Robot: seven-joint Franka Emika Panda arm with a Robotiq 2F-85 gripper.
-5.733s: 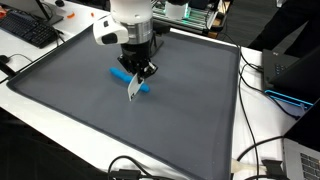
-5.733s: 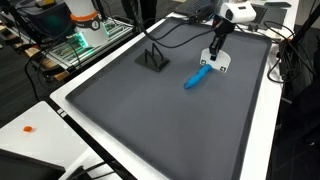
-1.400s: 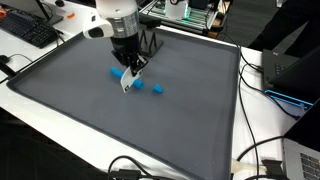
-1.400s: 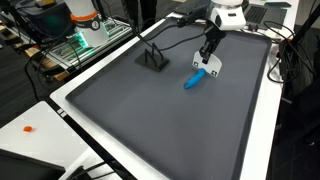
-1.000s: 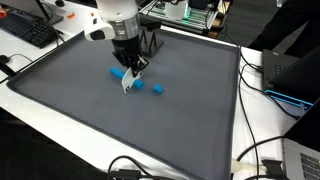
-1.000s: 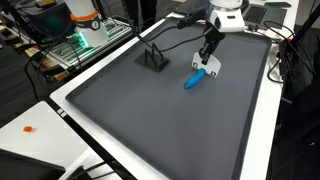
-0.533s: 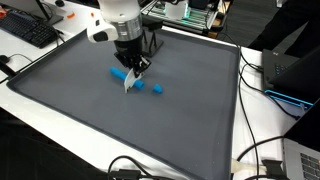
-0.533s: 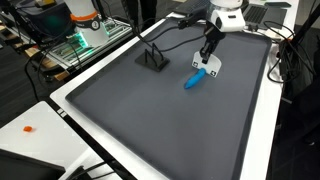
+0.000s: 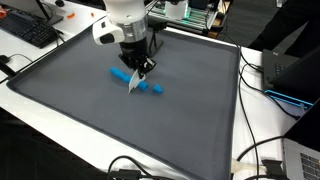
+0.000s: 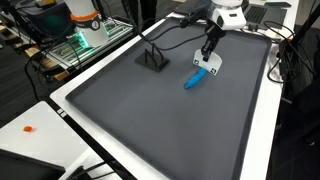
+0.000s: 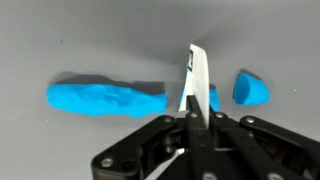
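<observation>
My gripper (image 9: 140, 66) is shut on a thin white blade (image 9: 134, 86) that points down at the grey mat (image 9: 70, 80). In the wrist view the blade (image 11: 196, 80) stands edge-on between my closed jaws (image 11: 192, 122), over a blue dough roll (image 11: 105, 98). A cut blue piece (image 11: 250, 88) lies apart to the right of the blade. In an exterior view the roll (image 9: 120, 74) lies left of the blade and two small cut pieces (image 9: 158, 89) lie to its right. The gripper (image 10: 208, 55), blade (image 10: 213, 68) and dough (image 10: 197, 78) also show in both exterior views.
A black stand (image 10: 153, 60) sits on the mat near the dough. A keyboard (image 9: 30, 30) lies beyond the mat's edge, a laptop (image 9: 285, 75) and cables at another side. A small orange item (image 10: 28, 128) lies on the white table.
Since the oldest frames, small pieces lie separated from the blue roll. Over the last second my gripper and blade have shifted slightly right along the dough.
</observation>
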